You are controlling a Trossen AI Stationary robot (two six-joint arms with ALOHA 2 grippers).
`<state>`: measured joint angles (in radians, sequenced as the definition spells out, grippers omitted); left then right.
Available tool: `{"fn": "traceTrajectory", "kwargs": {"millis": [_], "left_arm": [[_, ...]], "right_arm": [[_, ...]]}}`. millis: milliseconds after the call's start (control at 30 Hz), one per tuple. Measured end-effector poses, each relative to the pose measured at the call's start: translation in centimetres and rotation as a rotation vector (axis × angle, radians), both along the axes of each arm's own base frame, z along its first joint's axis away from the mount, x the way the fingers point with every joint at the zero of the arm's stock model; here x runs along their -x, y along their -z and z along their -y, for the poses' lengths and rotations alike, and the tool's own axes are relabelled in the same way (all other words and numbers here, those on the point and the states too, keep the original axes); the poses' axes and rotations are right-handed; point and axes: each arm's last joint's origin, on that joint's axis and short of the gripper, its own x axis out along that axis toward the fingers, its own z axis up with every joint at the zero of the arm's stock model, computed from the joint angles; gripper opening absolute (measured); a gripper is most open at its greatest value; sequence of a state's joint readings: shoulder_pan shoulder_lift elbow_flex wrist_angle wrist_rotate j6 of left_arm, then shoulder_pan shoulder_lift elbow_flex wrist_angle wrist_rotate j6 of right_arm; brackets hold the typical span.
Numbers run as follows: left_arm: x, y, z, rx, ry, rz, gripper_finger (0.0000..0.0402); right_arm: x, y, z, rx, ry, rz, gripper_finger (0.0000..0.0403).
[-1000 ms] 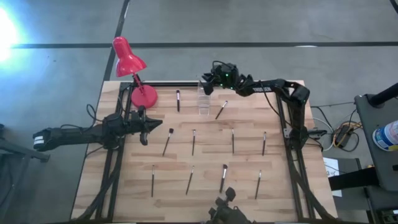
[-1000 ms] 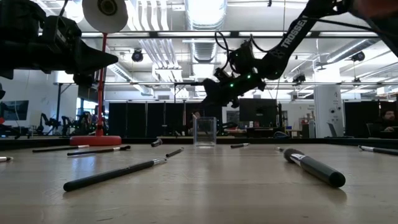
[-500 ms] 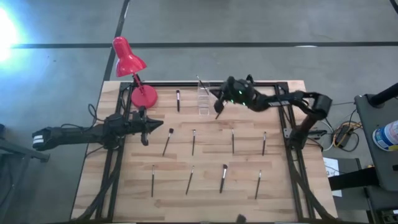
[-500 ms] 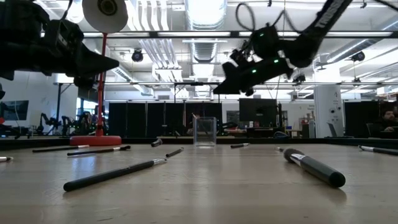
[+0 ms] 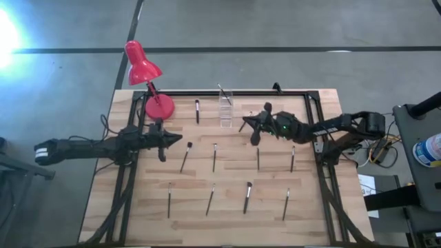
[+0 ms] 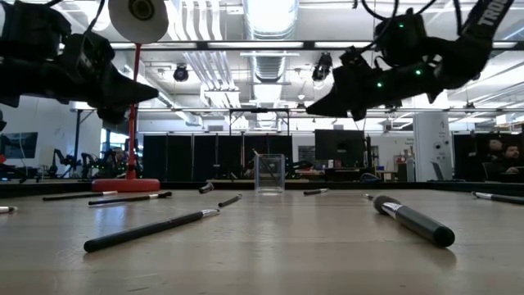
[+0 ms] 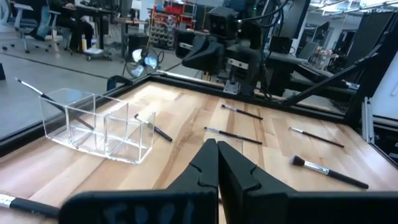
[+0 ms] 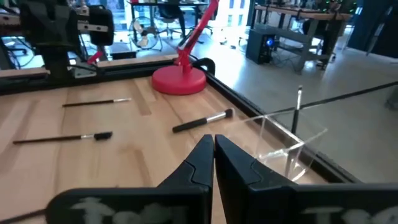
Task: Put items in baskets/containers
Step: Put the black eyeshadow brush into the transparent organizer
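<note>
1. Above the table, in the high view, the clear holder [image 5: 225, 110] stands near the far edge, just right of the red lamp [image 5: 147, 77], with one brush [image 5: 222, 91] leaning in it. The right gripper [image 5: 253, 129] hangs just right of the holder, fingers pressed together and empty, over a brush [image 5: 243, 125] that lies beside the holder. The left gripper [image 5: 164, 141] waits over the table's left part, near the lamp's base, also pressed together. The other brushes lie loose on the wood: one [image 5: 197, 110] between lamp and holder, four in a middle row such as [image 5: 214, 157], four in a near row such as [image 5: 247, 196].

2. At table height, in the low view, the holder [image 6: 269, 174] stands upright far back at the middle. The right gripper [image 6: 321, 105] hangs above and to its right, well off the wood. A thick-handled brush [image 6: 409, 220] lies near on the right, a long one [image 6: 147, 230] on the left.

3. In the left wrist view, that arm's fingers [image 7: 205, 167] meet with nothing between them; the holder [image 7: 99, 124] shows as compartments with a brush slanting in one.

4. In the right wrist view, the fingers [image 8: 200, 158] are closed on nothing; a corner of the holder [image 8: 289, 149] is close ahead, and the lamp base [image 8: 179, 80] stands farther off.
</note>
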<state>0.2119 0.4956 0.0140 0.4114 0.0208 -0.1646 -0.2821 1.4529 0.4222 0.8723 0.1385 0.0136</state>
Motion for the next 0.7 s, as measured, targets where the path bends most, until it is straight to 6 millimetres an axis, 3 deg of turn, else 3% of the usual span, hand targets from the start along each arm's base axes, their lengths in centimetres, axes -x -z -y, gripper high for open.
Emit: {"fn": "traceTrajectory", "kwargs": {"millis": [267,700], "left_arm": [[-0.2,0.3,0.0,0.006,0.0,-0.027,0.0],[-0.8,0.1,0.2,0.005,0.028,-0.039,0.0]], "right_arm": [[1.6,2.0,-1.5,-0.029,-0.034,0.032,0.0008],[2.8,2.7,-1.9,-0.028,-0.038,0.054,0.0008]]}}
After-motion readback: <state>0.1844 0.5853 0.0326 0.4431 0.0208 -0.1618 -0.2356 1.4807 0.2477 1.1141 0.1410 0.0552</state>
